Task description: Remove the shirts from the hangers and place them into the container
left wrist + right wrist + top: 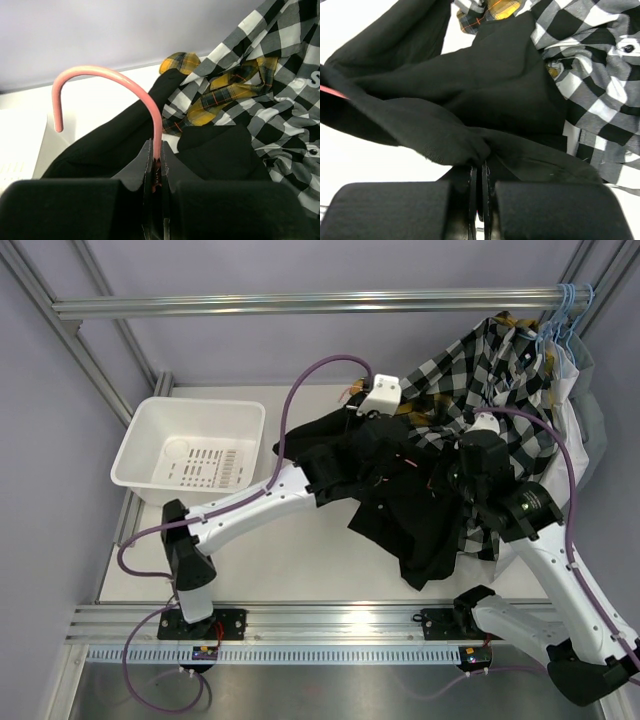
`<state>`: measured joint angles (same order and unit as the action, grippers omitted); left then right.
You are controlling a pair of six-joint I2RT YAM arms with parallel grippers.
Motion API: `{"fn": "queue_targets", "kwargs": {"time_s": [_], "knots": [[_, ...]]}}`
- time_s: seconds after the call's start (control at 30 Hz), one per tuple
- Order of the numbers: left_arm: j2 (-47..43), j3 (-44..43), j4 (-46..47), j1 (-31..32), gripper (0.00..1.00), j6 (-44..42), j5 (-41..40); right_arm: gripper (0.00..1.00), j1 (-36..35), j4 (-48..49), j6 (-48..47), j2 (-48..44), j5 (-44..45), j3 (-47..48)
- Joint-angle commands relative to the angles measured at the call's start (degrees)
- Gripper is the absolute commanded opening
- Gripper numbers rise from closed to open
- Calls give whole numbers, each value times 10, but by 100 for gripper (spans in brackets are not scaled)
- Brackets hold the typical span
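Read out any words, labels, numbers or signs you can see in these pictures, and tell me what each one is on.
"S": what looks like a single pale letter on the black-and-white checked shirt, cut off by the right edge of the left wrist view, so not certain.
No other text can be read in any view.

**Top view.** You looked down from above and behind the arm bases. The whole table [300, 565] was in frame, with the container [200, 404] at left and the rail [300, 305] beyond.

**Left wrist view.** You looked close along the left gripper [156, 152] past the pink hanger [107, 80] toward the checked shirt [280, 115].

**Right wrist view.** You sat nearer still, along the right gripper [480, 172], against the black shirt [495, 85].

All three views shared both shirts.
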<state>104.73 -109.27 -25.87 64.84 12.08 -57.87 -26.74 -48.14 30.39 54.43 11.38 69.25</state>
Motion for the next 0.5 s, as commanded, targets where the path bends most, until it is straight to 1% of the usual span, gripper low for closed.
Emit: {"fn": "queue_targets", "kwargs": {"time_s": [0.0,0.07,0.1,0.27,0.33,0.4,0.43,0.47], "knots": [[-94,53,-12,-37,0,53,-11,0,-5,-25,-21,-31,71,14],[-123,91,10,-44,0,42,6,0,-5,-41,-38,-37,79,11],[-151,126,36,-44,0,20,13,0,-4,-46,-43,-43,80,10],[-227,209,63,-44,0,-31,50,0,-4,-69,-64,-49,59,11],[-271,258,72,-45,0,-45,64,0,-4,-77,-73,-42,45,19],[-304,288,78,-48,0,-43,60,0,-4,-89,-79,-32,34,33],[-335,304,73,-59,0,-36,60,0,-4,-94,-87,-29,17,40],[-348,306,66,-66,0,-20,60,0,-4,-99,-89,-26,7,43]]}}
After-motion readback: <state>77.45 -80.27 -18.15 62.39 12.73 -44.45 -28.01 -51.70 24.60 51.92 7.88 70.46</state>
